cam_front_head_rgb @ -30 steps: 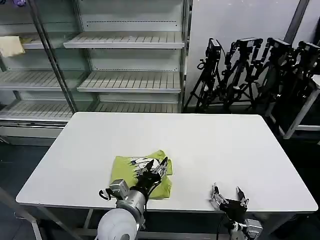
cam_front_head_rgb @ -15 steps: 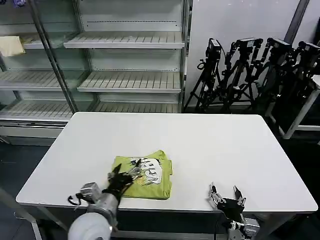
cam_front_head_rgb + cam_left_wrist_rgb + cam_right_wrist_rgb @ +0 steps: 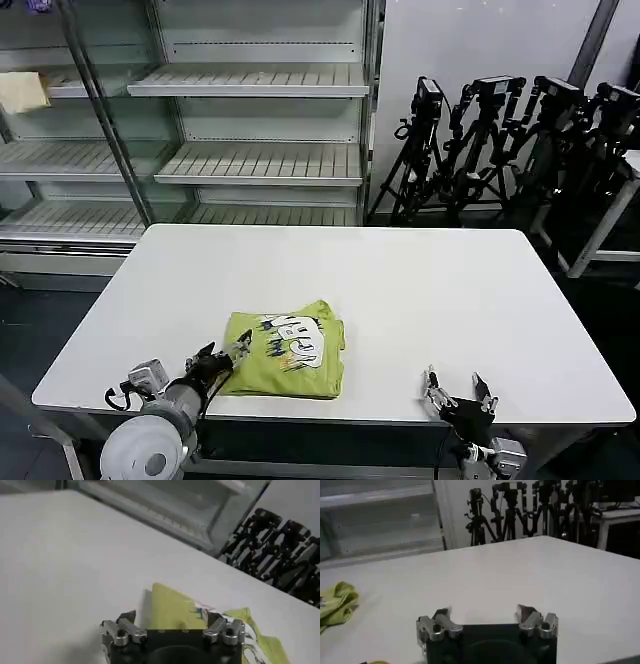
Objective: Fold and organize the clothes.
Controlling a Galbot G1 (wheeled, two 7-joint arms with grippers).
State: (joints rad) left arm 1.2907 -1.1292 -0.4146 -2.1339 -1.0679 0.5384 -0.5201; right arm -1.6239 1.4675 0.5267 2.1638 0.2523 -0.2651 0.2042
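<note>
Left gripper (image 3: 222, 356) backed off folded lime-green printed shirt (image 3: 286, 347) on white bench (image 3: 420, 290), jaws open, empty. Right gripper (image 3: 456, 390) parked, open. Fold looks done.

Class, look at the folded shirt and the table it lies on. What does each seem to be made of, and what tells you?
Shirt: soft lime-green fabric, likely knit cotton, matte; it creases, lies in soft layers, and carries a white and dark print.
Table: hard, smooth white top, probably laminate or painted board; flat, even surface with rounded corners.
</note>
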